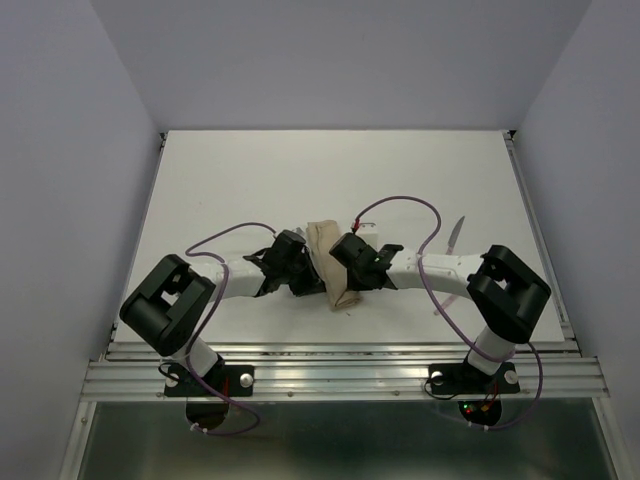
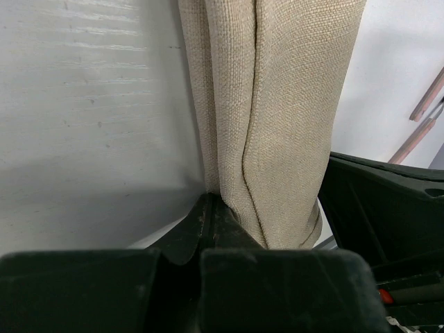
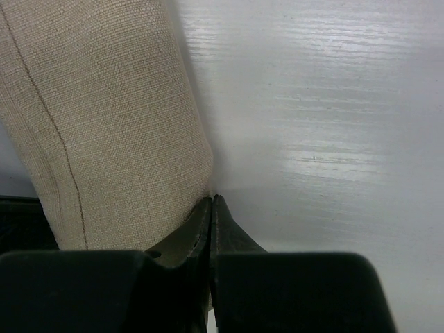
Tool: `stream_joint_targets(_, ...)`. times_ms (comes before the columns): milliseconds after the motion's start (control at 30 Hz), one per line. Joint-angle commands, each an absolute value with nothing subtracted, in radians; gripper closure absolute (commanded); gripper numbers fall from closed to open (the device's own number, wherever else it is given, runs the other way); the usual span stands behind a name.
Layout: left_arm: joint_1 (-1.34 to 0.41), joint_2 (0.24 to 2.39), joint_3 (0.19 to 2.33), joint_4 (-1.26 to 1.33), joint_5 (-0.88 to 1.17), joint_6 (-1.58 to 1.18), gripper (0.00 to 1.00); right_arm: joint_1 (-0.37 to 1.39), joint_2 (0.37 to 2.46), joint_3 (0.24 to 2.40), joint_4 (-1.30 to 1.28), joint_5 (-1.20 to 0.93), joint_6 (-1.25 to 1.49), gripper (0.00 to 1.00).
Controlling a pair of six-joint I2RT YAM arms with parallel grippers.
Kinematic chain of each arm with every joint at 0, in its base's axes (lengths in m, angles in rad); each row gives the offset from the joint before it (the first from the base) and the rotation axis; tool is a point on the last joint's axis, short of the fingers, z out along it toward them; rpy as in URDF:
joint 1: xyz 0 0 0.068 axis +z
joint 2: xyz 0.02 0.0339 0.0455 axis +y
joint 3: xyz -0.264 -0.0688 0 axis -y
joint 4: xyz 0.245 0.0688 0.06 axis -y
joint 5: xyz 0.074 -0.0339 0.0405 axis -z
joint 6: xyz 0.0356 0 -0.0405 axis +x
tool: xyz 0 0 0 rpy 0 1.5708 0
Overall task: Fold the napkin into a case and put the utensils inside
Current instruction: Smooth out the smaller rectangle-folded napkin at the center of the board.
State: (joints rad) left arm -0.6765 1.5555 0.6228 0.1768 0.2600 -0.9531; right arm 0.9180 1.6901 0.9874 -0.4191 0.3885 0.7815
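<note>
A: Black fingers of the left tool (image 2: pixel 210 202) fill the bottom of the left wrist view. How do they stand?

B: Pressed together, with the tips right against the napkin (image 2: pixel 277 104) at its left edge. I cannot tell whether a layer of cloth is caught between them.

A: And the right tool (image 3: pixel 211 201)?

B: Closed as well, no gap between the fingers. Its tip touches the napkin's opposite edge, and the cloth bulges over the finger on that side.

A: Where does the napkin lie?

B: In the middle of the surface (image 1: pixel 250 180), between the two tools. It is folded into a narrow, layered strip running away from the arms, with a long crease down its length.

A: The utensils (image 2: pixel 416 137)?

B: Two pinkish handles lie side by side on the surface to the right of the napkin, apart from it, just past the right tool's black body. From above, only one silvery end shows, near the right arm.

A: Further out?

B: Purple cables (image 1: pixel 400 198) loop above both arms.
</note>
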Motion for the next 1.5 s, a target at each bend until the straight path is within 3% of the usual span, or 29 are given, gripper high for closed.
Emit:
stream_joint_targets(0,-0.69,1.568,0.643,0.167,0.25,-0.946,1.0,0.928,1.677,1.028,-0.451,0.436,0.775,0.99)
stream_joint_targets(167,-0.689,1.525,0.634,0.129,0.216,-0.942,1.0,0.928,1.641,1.037,-0.521,0.534,0.778,0.99)
stream_joint_targets(400,-0.69,1.468,0.64,0.077,0.179,-0.931,1.0,0.95,1.549,1.084,-0.494,0.46,0.755,0.99)
stream_joint_targets(967,-0.621,1.355,0.666,-0.034,0.118,-0.904,1.0,1.02,1.681,1.016,-0.367,0.316,0.83,0.99)
stream_joint_targets(1467,-0.495,1.531,0.935,-0.055,0.224,-0.758,1.0,1.02,1.62,0.761,-0.077,0.361,0.606,0.98)
